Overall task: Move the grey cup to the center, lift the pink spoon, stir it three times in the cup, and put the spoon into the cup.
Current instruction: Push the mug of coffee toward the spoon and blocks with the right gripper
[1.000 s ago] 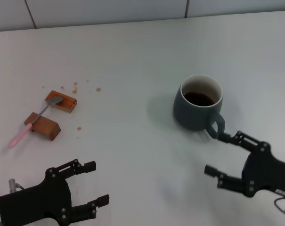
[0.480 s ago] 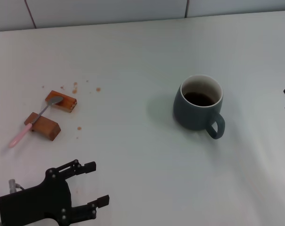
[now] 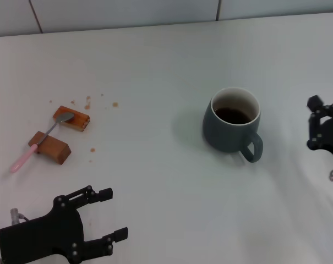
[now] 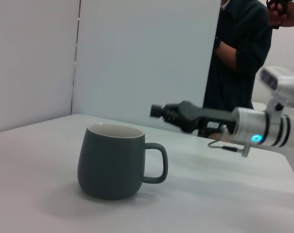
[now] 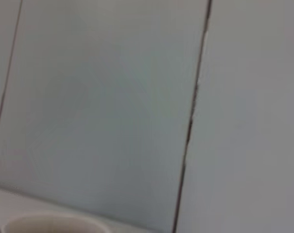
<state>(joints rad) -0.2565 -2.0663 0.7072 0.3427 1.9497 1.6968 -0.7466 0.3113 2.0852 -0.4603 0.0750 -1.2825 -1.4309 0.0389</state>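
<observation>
The grey cup point(image 3: 232, 122) stands right of the table's middle with dark liquid inside and its handle turned toward me and the right. It also shows in the left wrist view point(image 4: 115, 162), and its rim shows in the right wrist view point(image 5: 49, 224). The pink spoon point(image 3: 28, 153) lies at the left, across two brown wooden blocks, its bowl on the far block. My right gripper point(image 3: 312, 124) is nearly closed, to the right of the cup and apart from it, pointing at it; it also shows in the left wrist view point(image 4: 159, 110). My left gripper point(image 3: 114, 214) is open and empty at the front left.
The two wooden blocks point(image 3: 71, 119) point(image 3: 50, 147) sit at the left with brown crumbs point(image 3: 88, 103) around them. A tiled wall point(image 3: 155, 14) bounds the table's far edge. A person point(image 4: 239, 53) stands beyond the table.
My right gripper left the spot in front of the cup's handle, swung out to the right edge, and now sits level with the cup on its right. The cup, spoon and left arm stayed still.
</observation>
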